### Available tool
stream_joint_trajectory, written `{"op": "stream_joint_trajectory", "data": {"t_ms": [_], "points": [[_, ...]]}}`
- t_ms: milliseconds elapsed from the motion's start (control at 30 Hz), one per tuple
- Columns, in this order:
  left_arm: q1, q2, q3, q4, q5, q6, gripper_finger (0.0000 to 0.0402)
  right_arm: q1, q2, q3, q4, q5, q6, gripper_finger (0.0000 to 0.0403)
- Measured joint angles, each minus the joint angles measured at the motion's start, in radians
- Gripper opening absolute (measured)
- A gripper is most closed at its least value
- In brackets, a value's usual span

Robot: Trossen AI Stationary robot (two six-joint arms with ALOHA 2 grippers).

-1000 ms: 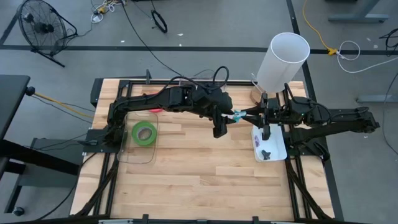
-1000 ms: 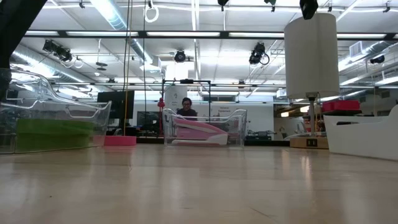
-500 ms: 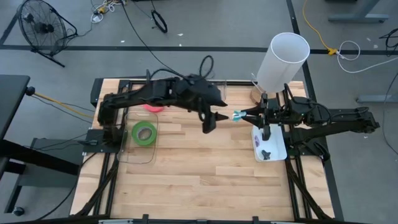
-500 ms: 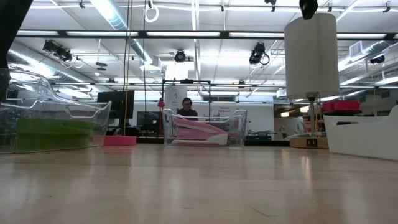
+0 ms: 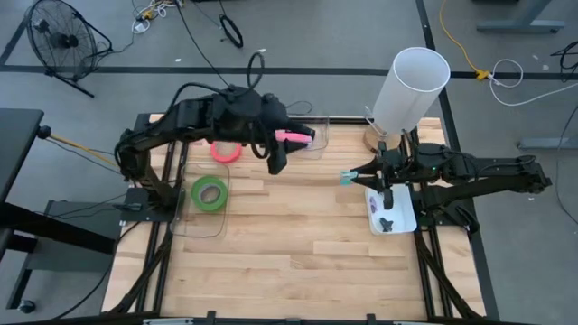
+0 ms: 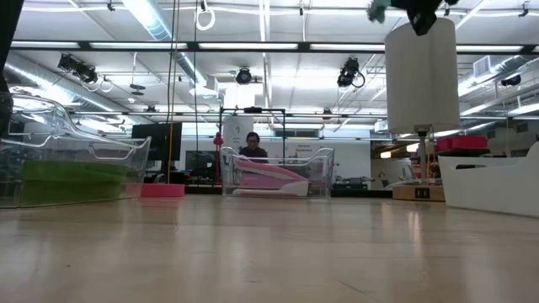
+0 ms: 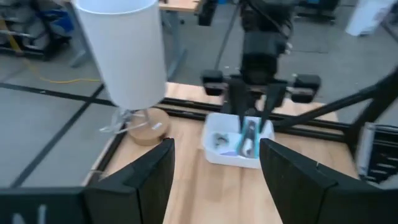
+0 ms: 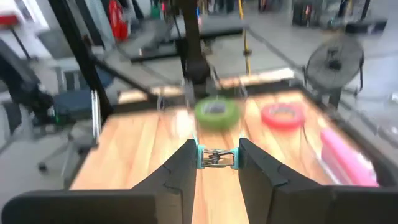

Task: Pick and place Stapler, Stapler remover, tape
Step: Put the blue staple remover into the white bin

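Observation:
My right gripper [image 5: 350,173] hangs above the table's right half, shut on a small teal staple remover [image 8: 216,158]. It also shows in the left wrist view, the staple remover [image 7: 249,134] above a white tray [image 5: 403,214]. My left gripper [image 5: 275,163] stands open and empty, high over the far middle of the table. The pink stapler [image 5: 296,137] lies in a clear container at the far edge. A green tape roll [image 5: 209,192] lies in a clear bin at the left. A pink-red tape roll [image 5: 226,151] lies flat on the wood. My right gripper pinches the staple remover by its two teal side grips [image 8: 200,158] between the fingertips, the metal jaws showing in the gap. The fingers lie about level and point toward the table's left. The remover is lifted clear, well above the wood.
A tall white cylinder [image 5: 411,86] on a round wooden base stands at the far right corner, close behind my right arm. The white tray holds a few small dark and purple bits. The near half of the wooden table [image 5: 298,262] lies bare.
My left gripper has drawn back from the staple remover and my right gripper, going up and toward the table's far left. The staple remover has stayed in my right gripper, which has kept its place.

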Motion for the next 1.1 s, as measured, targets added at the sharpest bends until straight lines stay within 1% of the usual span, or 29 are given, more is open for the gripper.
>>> {"op": "stream_joint_trajectory", "data": {"t_ms": [33, 267, 467, 667, 867, 933, 1100], "points": [[0.000, -0.001, 0.000, -0.001, -0.012, 0.000, 0.0236, 0.001, 0.000, 0.000, -0.032, 0.000, 0.002, 0.0098], [0.000, -0.001, 0.000, -0.002, -0.013, 0.000, 0.0236, 0.000, 0.000, 0.000, -0.245, 0.001, 0.011, 0.0098], [0.000, -0.001, 0.000, -0.003, -0.013, -0.011, 0.0236, 0.000, 0.000, 0.000, -0.374, 0.004, 0.062, 0.0098], [0.000, -0.001, 0.000, -0.003, -0.013, -0.011, 0.0236, 0.000, 0.000, 0.000, -0.467, 0.000, 0.092, 0.0098], [0.000, -0.001, 0.000, -0.003, -0.012, -0.011, 0.0236, 0.000, 0.000, 0.000, -0.634, -0.025, 0.128, 0.0097], [0.000, -0.001, 0.000, -0.003, -0.012, -0.011, 0.0236, 0.000, 0.000, 0.000, -0.660, -0.029, 0.133, 0.0096], [0.000, 0.000, 0.000, -0.003, -0.012, -0.012, 0.0236, 0.000, 0.000, 0.000, -0.677, -0.097, 0.148, 0.0092]]}}
